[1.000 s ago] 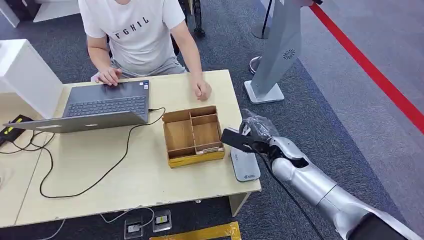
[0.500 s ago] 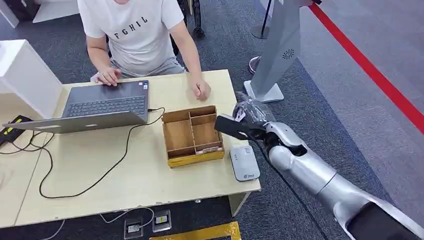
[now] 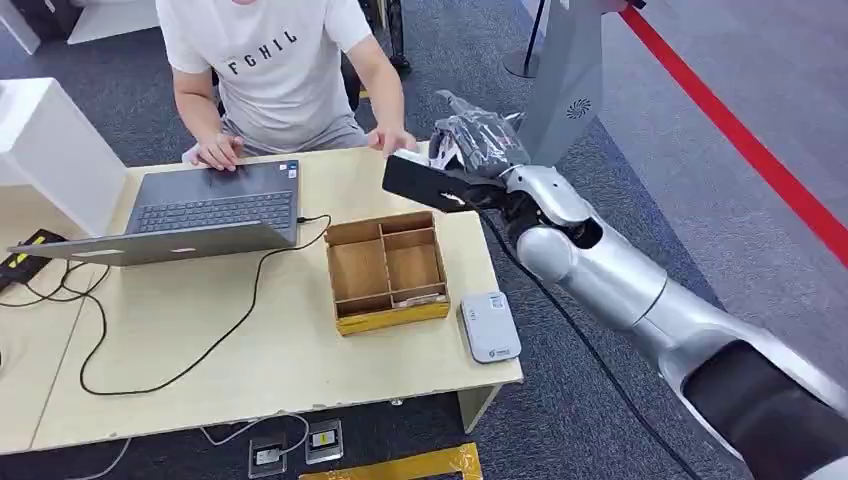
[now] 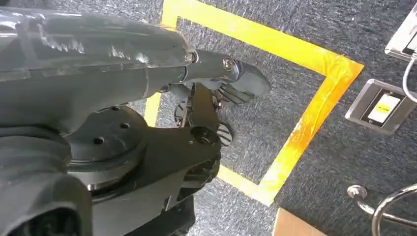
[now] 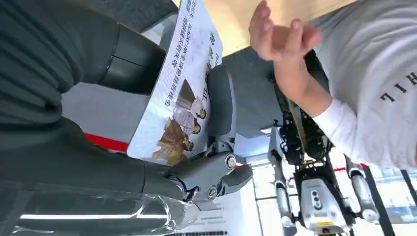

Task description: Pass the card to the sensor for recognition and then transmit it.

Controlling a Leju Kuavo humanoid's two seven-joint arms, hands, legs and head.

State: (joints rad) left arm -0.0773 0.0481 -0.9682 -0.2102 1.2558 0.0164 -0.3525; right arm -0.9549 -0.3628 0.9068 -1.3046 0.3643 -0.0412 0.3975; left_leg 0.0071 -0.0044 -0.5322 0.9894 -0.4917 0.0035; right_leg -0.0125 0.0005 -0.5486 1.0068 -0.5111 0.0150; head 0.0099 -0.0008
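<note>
Above the table's far edge, right robot hand (image 3: pixel 478 150) gripping card (image 3: pixel 425 183), wooden box (image 3: pixel 385 272) compartments mostly bare

Upper centre, the right hand (image 3: pixel 478 150) holding the card (image 3: pixel 428 183) has a person's hand (image 3: pixel 392 140) just beside it. Below, the wooden box (image 3: pixel 385 270) and sensor (image 3: pixel 489 325) stand apart, with bare table (image 3: pixel 250 350) lower left.
</note>
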